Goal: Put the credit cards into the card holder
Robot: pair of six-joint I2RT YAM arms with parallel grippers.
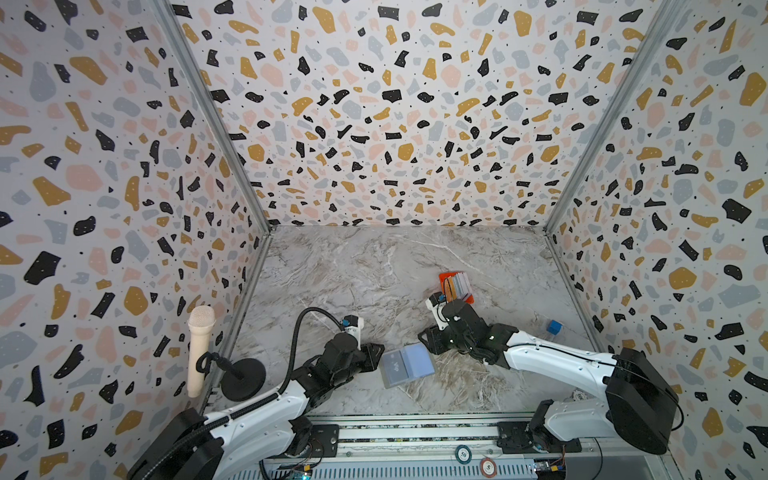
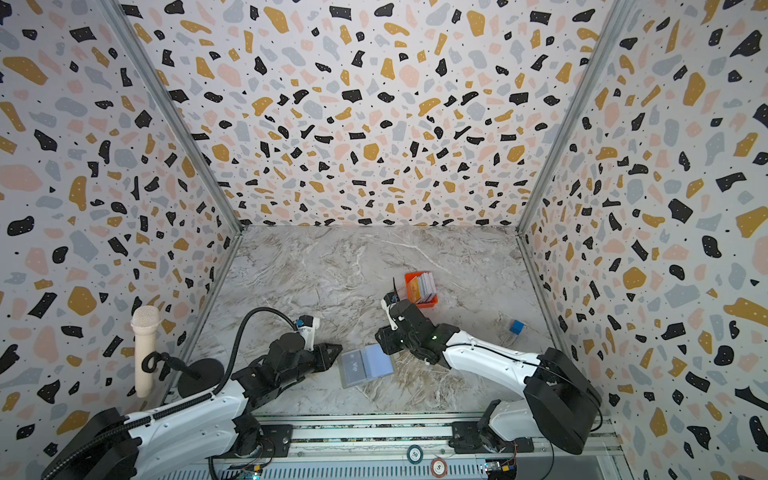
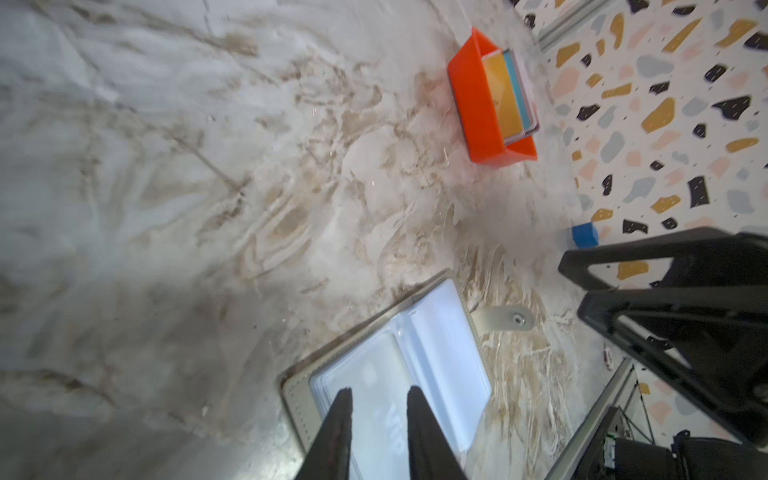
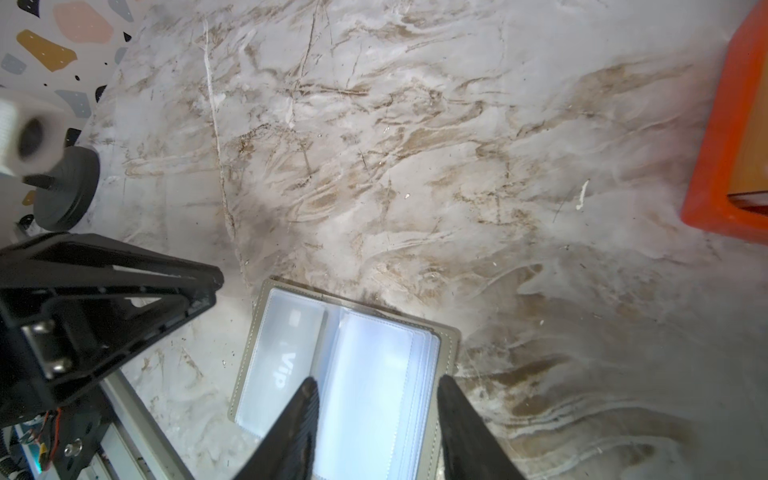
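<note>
both top views: card holder (image 1: 409,365) (image 2: 366,365) lies open on the table (image 1: 353,270) between left gripper (image 1: 376,353) and right gripper (image 1: 428,340). we read "vip" on its dark card (image 1: 395,368). other credit cards (image 1: 459,286) stand in the orange tray (image 1: 444,277).
left wrist: fingers (image 3: 338,432) slightly apart, empty, over that card. snap tab (image 3: 505,319) shows only here.
right wrist: jaws part open, holding nothing, over blank pockets (image 4: 374,374). "vip" is clearest here.

Three walls (image 1: 395,104) carry a terrazzo pattern of black, ochre, pink and grey. The tabletop (image 1: 353,266) is veined grey marble.
</note>
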